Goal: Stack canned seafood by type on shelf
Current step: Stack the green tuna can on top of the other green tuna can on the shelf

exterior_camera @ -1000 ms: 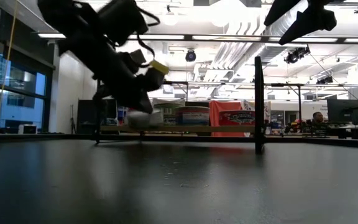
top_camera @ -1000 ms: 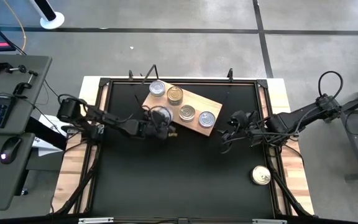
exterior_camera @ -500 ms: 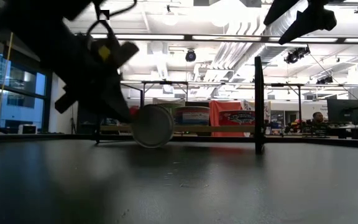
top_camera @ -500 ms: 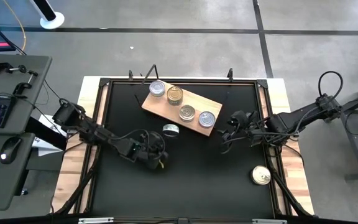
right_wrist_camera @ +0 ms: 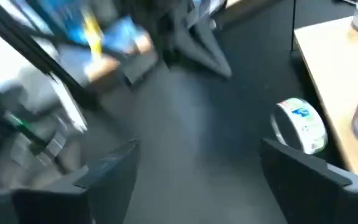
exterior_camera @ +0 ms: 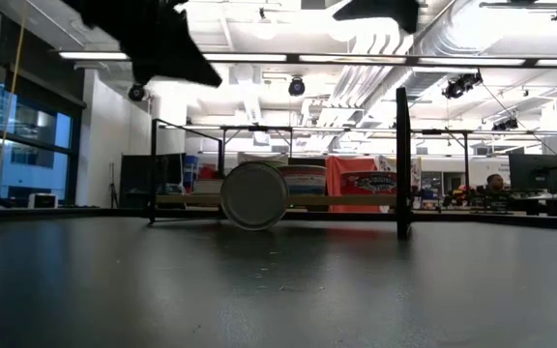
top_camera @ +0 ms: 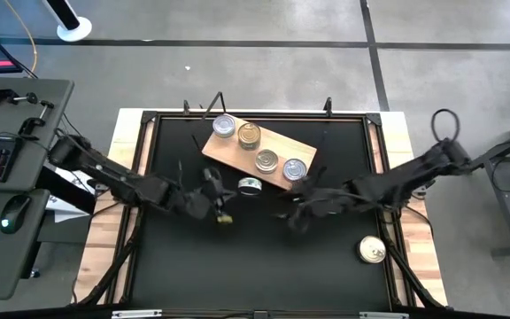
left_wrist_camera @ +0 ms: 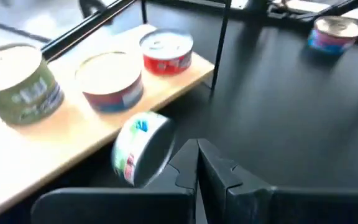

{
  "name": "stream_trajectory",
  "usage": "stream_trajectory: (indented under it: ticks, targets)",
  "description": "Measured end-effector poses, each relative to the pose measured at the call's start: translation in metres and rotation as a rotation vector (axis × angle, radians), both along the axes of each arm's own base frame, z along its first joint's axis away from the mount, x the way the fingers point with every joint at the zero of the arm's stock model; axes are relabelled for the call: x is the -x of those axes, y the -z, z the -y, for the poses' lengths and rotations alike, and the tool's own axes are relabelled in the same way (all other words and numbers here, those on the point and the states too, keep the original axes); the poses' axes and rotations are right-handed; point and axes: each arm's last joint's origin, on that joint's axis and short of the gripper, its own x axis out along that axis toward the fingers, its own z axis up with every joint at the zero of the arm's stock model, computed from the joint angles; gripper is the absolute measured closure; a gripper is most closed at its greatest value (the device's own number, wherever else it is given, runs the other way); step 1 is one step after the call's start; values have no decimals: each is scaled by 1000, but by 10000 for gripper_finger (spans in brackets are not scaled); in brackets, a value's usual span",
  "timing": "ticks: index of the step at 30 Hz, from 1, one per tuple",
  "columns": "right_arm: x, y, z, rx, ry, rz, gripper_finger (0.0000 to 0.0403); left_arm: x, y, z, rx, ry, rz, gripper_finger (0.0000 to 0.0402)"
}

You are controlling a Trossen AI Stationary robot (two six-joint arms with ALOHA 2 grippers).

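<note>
A light wooden shelf board (top_camera: 273, 146) lies slantwise at the table's far middle and carries several upright tins: silver tops (top_camera: 224, 126) (top_camera: 295, 168) at its ends, gold tops (top_camera: 249, 135) (top_camera: 266, 160) between. One tin (top_camera: 249, 185) (exterior_camera: 254, 195) (left_wrist_camera: 140, 149) (right_wrist_camera: 300, 124) lies on its curved side on the black table, just off the board's near edge. A gold-topped tin (top_camera: 372, 251) stands near the right edge. My left gripper (top_camera: 221, 206) (left_wrist_camera: 197, 158) hovers shut, left of and nearer than the tipped tin. My right gripper (top_camera: 290, 211) (right_wrist_camera: 197, 162) hovers open to its right.
A black frame rail with upright posts (exterior_camera: 402, 159) runs round the table. A desk with a keyboard and a mouse (top_camera: 11, 213) stands off the left edge. Bare black table (top_camera: 255, 266) stretches across the near half.
My left gripper let go of the silver-topped tin at the board's near edge and drew back toward the near left. The tin fell onto its side on the table and rolled slightly right. My right arm swung from the table's right side toward the tipped tin.
</note>
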Motion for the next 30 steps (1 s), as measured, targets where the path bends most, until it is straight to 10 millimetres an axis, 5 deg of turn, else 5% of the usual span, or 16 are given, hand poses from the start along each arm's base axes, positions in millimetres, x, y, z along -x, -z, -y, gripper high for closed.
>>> stream_trajectory:
  ticks: [4, 8, 12, 16, 22, 30]
  targets:
    - [-38, 10, 14, 149, -57, -187, 84, 17, -41, -23, 74, 78, 121, 401]
    - [-76, 22, 35, 348, -122, -378, 84, 57, -90, -39, 60, 146, 315, 401]
    - [-110, 39, 62, 463, -162, -514, 84, 96, -115, -50, 58, 150, 433, 401]
    - [-137, 52, 88, 466, -209, -549, 84, 118, -119, -53, 113, 151, 447, 401]
    - [-165, 85, 116, 346, -294, -578, 84, 121, -110, -46, 143, 195, 365, 401]
    - [-188, 116, 126, 324, -280, -614, 88, 118, -108, -41, 144, 221, 348, 401]
